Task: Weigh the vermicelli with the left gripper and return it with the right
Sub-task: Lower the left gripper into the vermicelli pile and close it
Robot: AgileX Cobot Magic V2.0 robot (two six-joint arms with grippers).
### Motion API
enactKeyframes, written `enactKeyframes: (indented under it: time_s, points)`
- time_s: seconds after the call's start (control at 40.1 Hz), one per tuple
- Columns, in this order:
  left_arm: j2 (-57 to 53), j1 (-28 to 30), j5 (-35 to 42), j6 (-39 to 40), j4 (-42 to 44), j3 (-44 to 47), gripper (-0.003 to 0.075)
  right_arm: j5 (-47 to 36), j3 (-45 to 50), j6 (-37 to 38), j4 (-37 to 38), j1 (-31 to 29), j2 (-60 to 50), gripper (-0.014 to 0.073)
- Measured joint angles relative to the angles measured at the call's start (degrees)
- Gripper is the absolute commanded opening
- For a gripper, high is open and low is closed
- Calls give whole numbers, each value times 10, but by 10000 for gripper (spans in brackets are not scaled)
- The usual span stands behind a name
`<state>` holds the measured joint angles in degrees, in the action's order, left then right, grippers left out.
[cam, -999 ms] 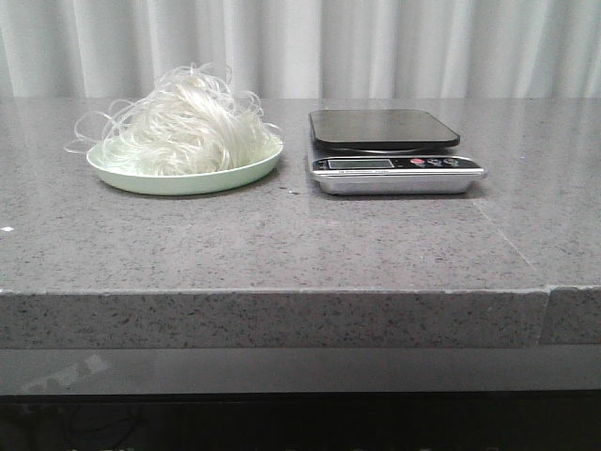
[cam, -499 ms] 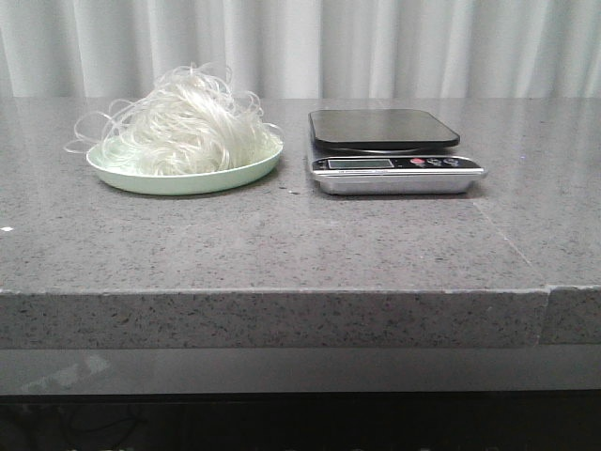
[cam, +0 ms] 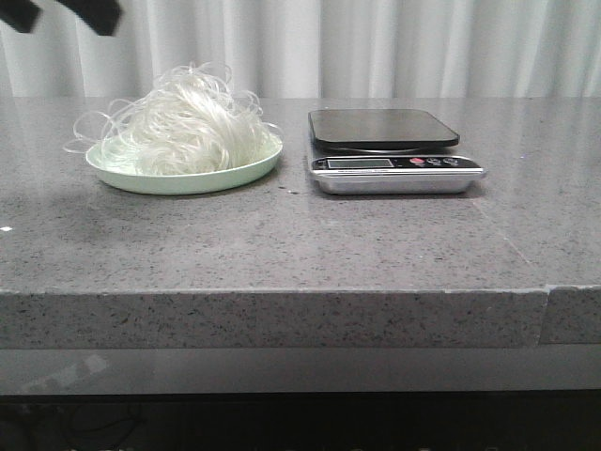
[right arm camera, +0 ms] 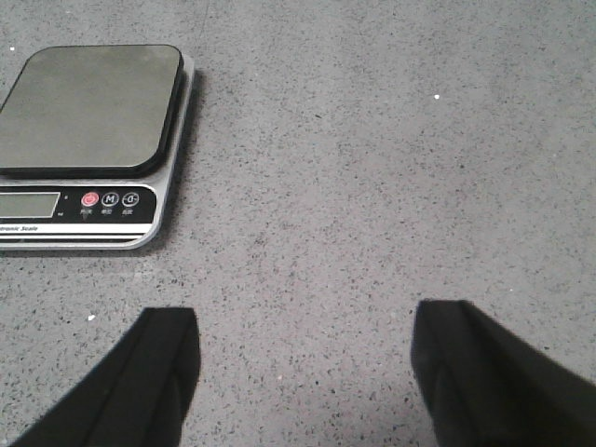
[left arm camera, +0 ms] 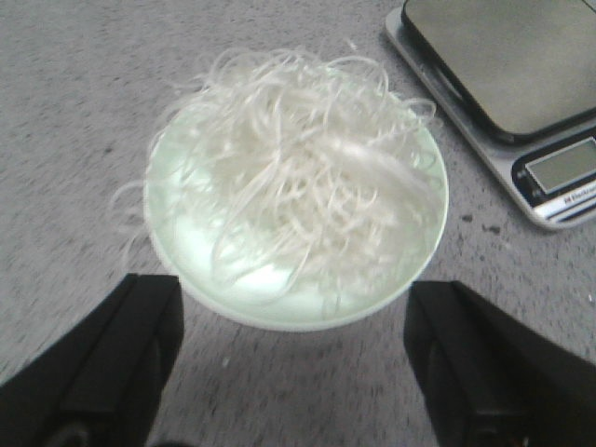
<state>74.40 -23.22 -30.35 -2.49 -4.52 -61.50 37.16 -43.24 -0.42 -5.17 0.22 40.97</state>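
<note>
We saw the left gripper (cam: 61,14) at the far left, high above the table (cam: 282,244), only its two dark fingertips (cam: 99,13) in the front view. In its wrist view the gripper (left arm camera: 293,358) had its black, blocky fingers (left arm camera: 112,372) spread wide apart, holding nothing, hanging over the near rim of the plate (left arm camera: 200,298).

Next right we noted the vermicelli (cam: 183,122): a loose, fluffy mound of thin, curly, translucent white strands, glossy, with stray loops sticking out past the plate's left edge. It sat heaped on the plate (cam: 188,178), nearly as wide as it, on the left part of the table. From the wrist view the vermicelli (left arm camera: 303,172) looked tangled, strands crossing every way, slightly blurred. The plate was round, shallow, pale green and smooth.

Just beside the plate on the right, apart from it, stood the scale (cam: 394,160): a dark, flat, rounded-square platform on a silver body, with a small grey display and round buttons on the front strip. Nothing lay on the platform. In the right wrist view the scale (right arm camera: 88,140) showed one red button and two dark ones.

The table was grey speckled stone, matte, with a thick squared front edge. Pale pleated curtains (cam: 423,47) hung behind.

The right gripper (right arm camera: 303,372) showed only in its own wrist view, over bare table to the right of the scale, black fingers (right arm camera: 484,372) wide apart, empty.
</note>
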Motion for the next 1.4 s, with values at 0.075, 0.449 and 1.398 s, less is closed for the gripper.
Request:
enactKeyframes:
  time_s: [0.075, 0.449, 1.398]
  points:
    - [44, -4, 0, 0, 0, -32, 565, 0, 0, 0, 0, 0, 0, 589]
    - [200, -6, 0, 0, -17, -152, 565, 3, 0, 0, 0, 0, 0, 589]
    - [275, -6, -49, 0, 12, -208, 155, 3, 0, -1, 0, 0, 0, 589]
